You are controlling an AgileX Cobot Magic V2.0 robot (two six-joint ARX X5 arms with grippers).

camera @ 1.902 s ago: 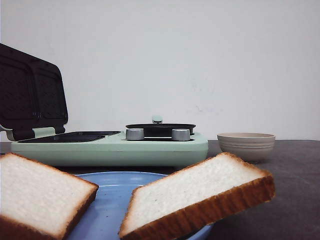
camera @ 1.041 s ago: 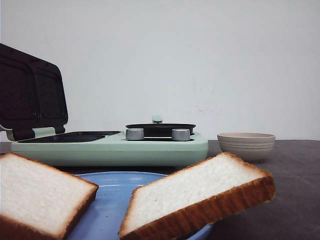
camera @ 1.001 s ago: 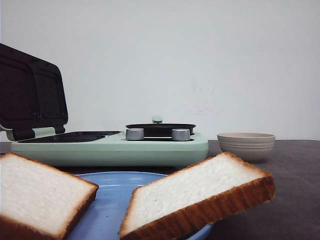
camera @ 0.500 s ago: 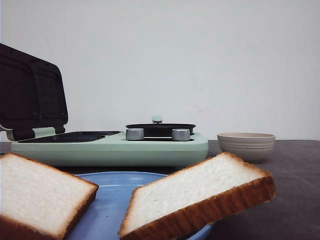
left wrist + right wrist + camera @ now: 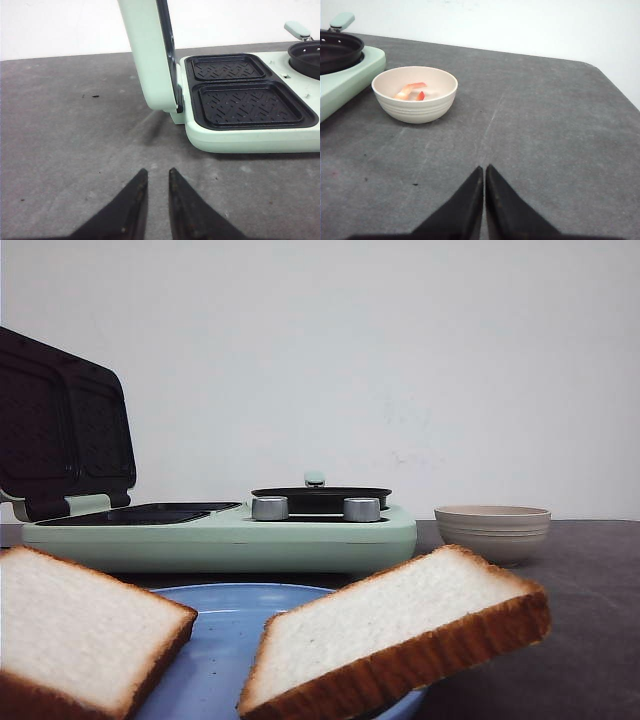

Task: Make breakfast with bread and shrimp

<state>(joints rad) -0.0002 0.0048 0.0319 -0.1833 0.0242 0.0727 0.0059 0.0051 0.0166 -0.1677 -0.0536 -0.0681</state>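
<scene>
The bread [image 5: 390, 625] looks soft and porous with a rough brown crust. The plate [image 5: 225, 640] is glossy blue, the table [image 5: 545, 125] matt, speckled grey.

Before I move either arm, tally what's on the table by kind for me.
Bread slices: 2
Blue plate: 1
Green sandwich maker: 1
Beige bowl: 1, with shrimp inside; count unclear
Total: 5 items, shrimp not counted

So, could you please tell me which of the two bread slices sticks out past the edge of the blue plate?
The right-hand bread slice: it lies tilted, its far corner overhanging the blue plate rim. The left bread slice is cut off by the frame.
</scene>
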